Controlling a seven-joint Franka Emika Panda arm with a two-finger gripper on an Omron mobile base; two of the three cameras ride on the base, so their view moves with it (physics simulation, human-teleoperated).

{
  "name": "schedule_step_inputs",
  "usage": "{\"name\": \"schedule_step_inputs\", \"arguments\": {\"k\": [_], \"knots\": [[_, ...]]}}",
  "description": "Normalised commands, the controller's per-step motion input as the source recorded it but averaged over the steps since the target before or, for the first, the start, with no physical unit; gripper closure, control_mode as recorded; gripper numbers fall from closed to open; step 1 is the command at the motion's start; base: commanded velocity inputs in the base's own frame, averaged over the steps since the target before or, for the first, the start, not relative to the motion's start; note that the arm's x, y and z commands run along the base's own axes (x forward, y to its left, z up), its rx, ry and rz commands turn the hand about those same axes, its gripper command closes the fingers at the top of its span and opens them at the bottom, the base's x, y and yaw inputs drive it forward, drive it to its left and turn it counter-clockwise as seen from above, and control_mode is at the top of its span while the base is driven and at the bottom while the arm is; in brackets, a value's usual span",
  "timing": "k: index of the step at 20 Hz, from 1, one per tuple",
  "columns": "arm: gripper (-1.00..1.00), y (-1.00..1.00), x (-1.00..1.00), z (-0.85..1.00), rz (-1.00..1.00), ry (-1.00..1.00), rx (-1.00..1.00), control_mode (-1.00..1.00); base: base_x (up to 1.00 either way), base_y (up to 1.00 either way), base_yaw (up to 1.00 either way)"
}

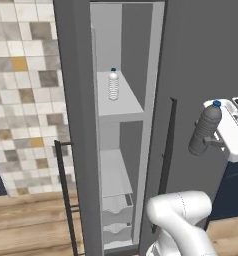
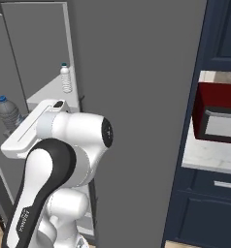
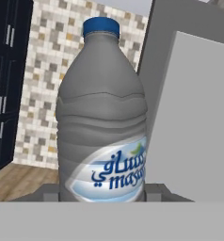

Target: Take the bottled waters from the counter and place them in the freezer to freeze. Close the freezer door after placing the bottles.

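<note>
Our gripper (image 1: pixel 207 140) is clamped on the grey bottle (image 1: pixel 205 129), held outside the open freezer (image 1: pixel 122 150). The ribbed bottle (image 1: pixel 113 84) already stands on its shelf (image 1: pixel 123 105). Next, we judge, we carry ours inside.

The grey bottle (image 3: pixel 102 117) is smoky dark grey with a blue cap and a pale blue-and-white label printed in dark blue lettering. The ribbed bottle (image 1: pixel 113 86) is clear-white, also blue-capped. The freezer (image 1: pixel 122 120) has a matte mid-grey casing and a pale grey-white interior with white shelves and drawers; the freezer door (image 1: pixel 201 75) is flat grey with a thin dark bar handle. The wall tiles (image 1: pixel 26 95) form a mosaic of cream, beige, grey and a few ochre squares. The floor (image 1: pixel 26 225) is light wood plank. The cabinets (image 2: pixel 205 203) are dark navy with silver handles, the microwave (image 2: pixel 217 112) dark red, the worktop (image 2: pixel 209 157) white marbled.
</note>
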Motion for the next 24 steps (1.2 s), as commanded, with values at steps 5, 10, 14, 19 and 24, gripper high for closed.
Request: {"name": "schedule_step_inputs", "arguments": {"k": [5,10,14,19,24], "knots": [[1.00,0.00,0.00,0.00,0.00,0.00,0.00,1.00,0.13,0.24,0.00],[1.00,0.00,0.00,0.00,0.00,0.00,0.00,1.00,0.12,0.41,0.00],[1.00,0.00,0.00,0.00,0.00,0.00,0.00,1.00,0.09,0.37,0.00],[1.00,0.00,0.00,0.00,0.00,0.00,0.00,1.00,0.04,0.18,0.00],[1.00,0.00,0.00,0.00,0.00,0.00,0.00,1.00,0.00,0.00,0.00]]}}
